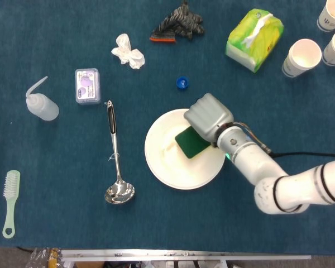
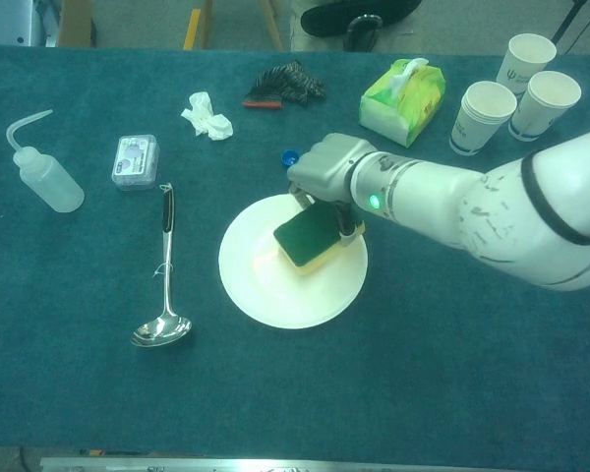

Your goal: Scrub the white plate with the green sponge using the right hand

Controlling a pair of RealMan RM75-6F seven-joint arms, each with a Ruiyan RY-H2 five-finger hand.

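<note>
**Inspector:** Blue cloth covers the tabletop (image 1: 56, 223). Near its middle, somewhat toward the front edge, sits the white plate (image 1: 164, 162). The right robot hand (image 1: 207, 116) grips the green sponge (image 1: 192, 142), fingers pinching its opposite sides, above the plate's right half. The left hand is not in view.

**Supervisor:** Contact?

**Inspector:** I cannot tell whether the sponge touches the plate; the chest view shows it low over the dish, yellow underside down.

**Supervisor:** Orientation?

**Inspector:** The sponge's long axis runs diagonally, from the plate's centre toward the far right corner of the tabletop. Its green face points up, tilted slightly.

**Supervisor:** Recommendation?

**Inspector:** My judgement: level the sponge, press lightly, and stroke within the rim. The plate is unsecured and could slide toward the ladle (image 1: 116, 162), so pressure should stay downward rather than sideways.
</note>
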